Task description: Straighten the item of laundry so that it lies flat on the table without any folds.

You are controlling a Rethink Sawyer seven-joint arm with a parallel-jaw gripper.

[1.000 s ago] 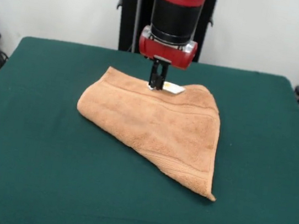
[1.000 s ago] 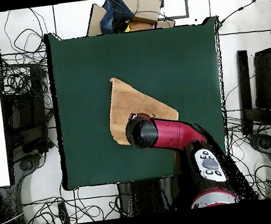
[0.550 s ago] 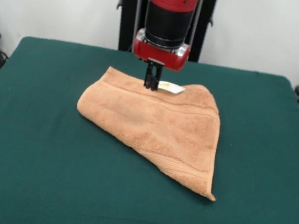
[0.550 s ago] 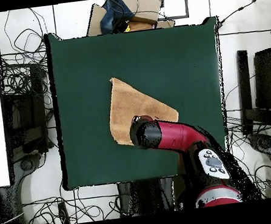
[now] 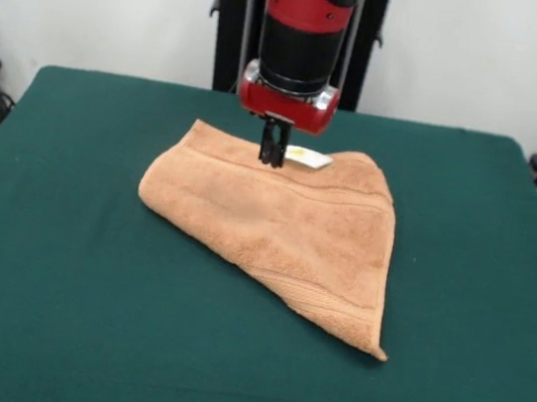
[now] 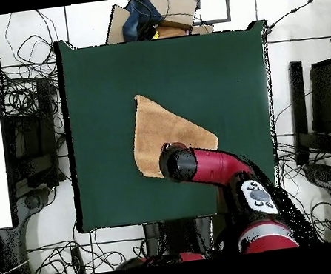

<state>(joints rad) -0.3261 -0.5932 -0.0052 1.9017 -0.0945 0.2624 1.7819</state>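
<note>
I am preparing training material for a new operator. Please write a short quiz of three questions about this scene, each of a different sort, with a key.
1. True or false: the towel lies fully flat, in one layer.
2. Where is the hand?
A. over the towel's far edge, beside the white tag
B. over the towel's near pointed corner
C. over bare table
3. Fill in: the towel's pointed corner points toward the ____ edge of the table in the front view.

Key: 1 false, it is folded over; 2 A; 3 near.
</note>
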